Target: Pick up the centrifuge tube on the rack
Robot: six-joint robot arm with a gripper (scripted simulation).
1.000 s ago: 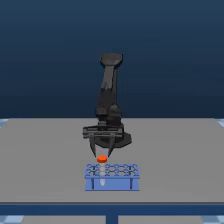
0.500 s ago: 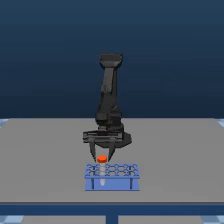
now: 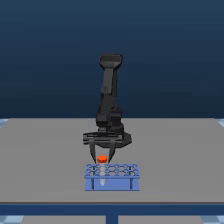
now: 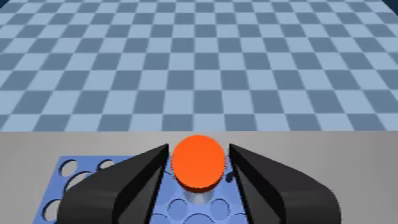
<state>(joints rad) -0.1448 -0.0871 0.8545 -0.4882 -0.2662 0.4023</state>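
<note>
The centrifuge tube (image 3: 102,160) stands upright in a hole toward the rack's (image 3: 111,178) nine-o'clock end. The gripper (image 3: 103,156) straddles its orange cap, jaws apart just beside it, aligned so closing would pinch it.

The centrifuge tube (image 3: 102,161) wore a bright orange-red cap over a pale, translucent body, and it stood in the rack (image 3: 112,178), which was a flat mid-blue with darker round holes patterning its top. The gripper (image 3: 103,156) and the arm (image 3: 109,95) above it were matt black. The table (image 3: 45,160) was plain grey, the backdrop behind it deep navy blue, and the wrist view showed a floor (image 4: 199,65) chequered in light and darker blue squares.
</note>
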